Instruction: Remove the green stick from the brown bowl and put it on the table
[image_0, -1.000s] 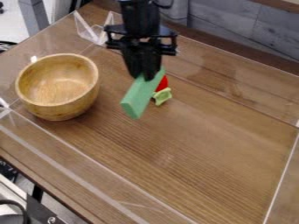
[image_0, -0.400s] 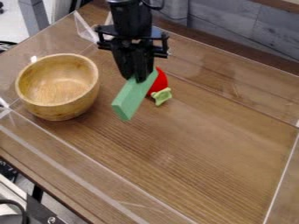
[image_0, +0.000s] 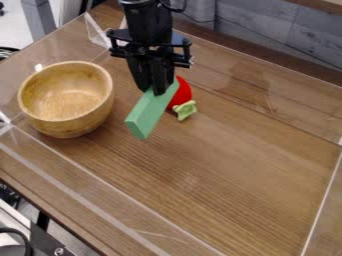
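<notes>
Gripper (image_0: 155, 88) is closed on the top end of the green stick (image_0: 150, 113), which hangs tilted above the table (image_0: 241, 170), outside the brown bowl (image_0: 63, 97), probably so it can be lowered there.

Red toy (image_0: 185, 92) with a small green piece (image_0: 186, 113) at its base: on the table just right of the fingers, partly hidden behind them. Exact kind of toy unclear. Clear wall (image_0: 160, 208) rims the table; its near edge runs well below the fingers, its left edge out past them on the left. Grey panel (image_0: 274, 30) behind, upper right of the fingers.
</notes>
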